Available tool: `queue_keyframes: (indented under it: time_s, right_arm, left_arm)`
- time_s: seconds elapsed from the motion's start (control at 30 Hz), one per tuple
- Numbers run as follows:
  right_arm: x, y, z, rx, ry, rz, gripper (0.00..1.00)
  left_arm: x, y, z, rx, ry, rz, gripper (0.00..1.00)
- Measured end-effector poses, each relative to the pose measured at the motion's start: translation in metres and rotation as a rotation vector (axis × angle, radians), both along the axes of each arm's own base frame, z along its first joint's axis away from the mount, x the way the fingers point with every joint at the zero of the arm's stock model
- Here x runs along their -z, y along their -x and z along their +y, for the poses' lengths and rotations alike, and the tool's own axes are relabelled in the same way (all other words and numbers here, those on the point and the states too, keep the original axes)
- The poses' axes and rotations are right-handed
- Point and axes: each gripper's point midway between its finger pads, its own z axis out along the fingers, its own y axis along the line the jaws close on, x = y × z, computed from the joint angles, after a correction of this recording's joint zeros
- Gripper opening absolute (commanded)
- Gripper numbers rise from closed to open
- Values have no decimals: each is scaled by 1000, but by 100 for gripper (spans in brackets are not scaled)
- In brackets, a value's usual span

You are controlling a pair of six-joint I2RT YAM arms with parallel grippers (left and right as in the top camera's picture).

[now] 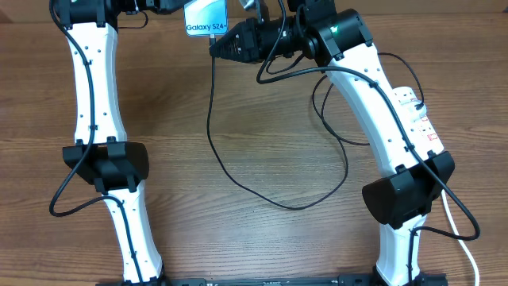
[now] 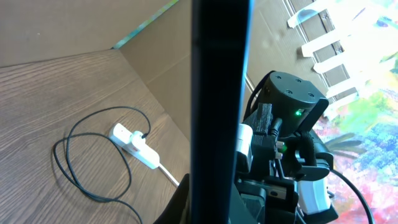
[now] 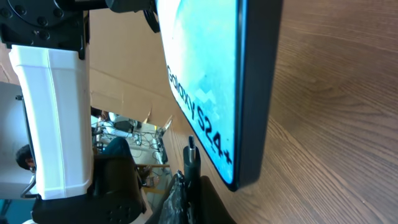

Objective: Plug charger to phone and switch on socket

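Black charger tip, pinched tight by the right gripper, points at the phone, just beside its short end; the left gripper seems clamped on the phone.

Phone fills centre, running 12 to 6 o'clock. It's tilted, blue screen facing 9, "Galaxy S24+" text near the lower short edge. Charger tip at 6 o'clock points up, just beside that edge on the screen side; contact unclear. Right gripper clamped on the charger below. White arm link at 9. Wood table at 3. Cardboard behind.
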Motion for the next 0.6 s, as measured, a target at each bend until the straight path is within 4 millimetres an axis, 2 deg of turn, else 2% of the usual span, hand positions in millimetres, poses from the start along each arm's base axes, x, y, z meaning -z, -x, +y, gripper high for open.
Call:
queue_keyframes:
  time_s: [0.6]
  right_arm:
    - [-2, 5, 11, -11, -6, -5, 4]
  left_arm:
    - [-8, -3, 0, 5, 8, 10, 4]
